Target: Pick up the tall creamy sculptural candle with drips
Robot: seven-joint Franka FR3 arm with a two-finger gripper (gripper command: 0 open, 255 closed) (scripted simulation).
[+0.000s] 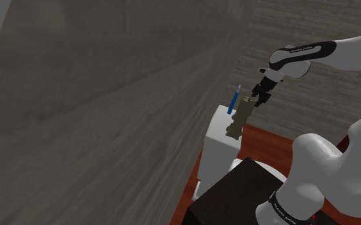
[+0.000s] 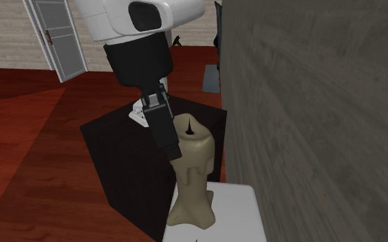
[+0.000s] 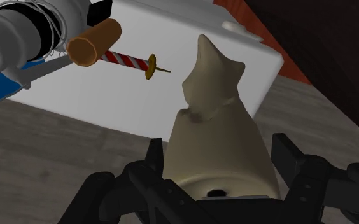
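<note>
The tall cream candle (image 2: pixel 192 180) with drips down its sides and a dark wick stands with its base on a white block-shaped table (image 2: pixel 235 206). In the shoulder view the candle (image 1: pixel 238 121) is at the table's near end, below my gripper (image 1: pixel 260 96). Seen from the wrist, the candle (image 3: pixel 218 133) sits between my two black fingers (image 3: pixel 154 159), which stand open on either side of its upper part. I cannot tell whether its base is off the table top. One finger (image 2: pixel 165 132) lies along the candle's side in the second exterior view.
A brown-handled tool (image 3: pixel 111 48) with a red-and-white striped shaft lies on the white table (image 3: pixel 83 95), next to a blue and grey object (image 1: pixel 235 97). A grey wall (image 2: pixel 323 117) rises close beside the table. The dark stand (image 1: pixel 237 192) sits on a red-brown floor (image 2: pixel 27 130).
</note>
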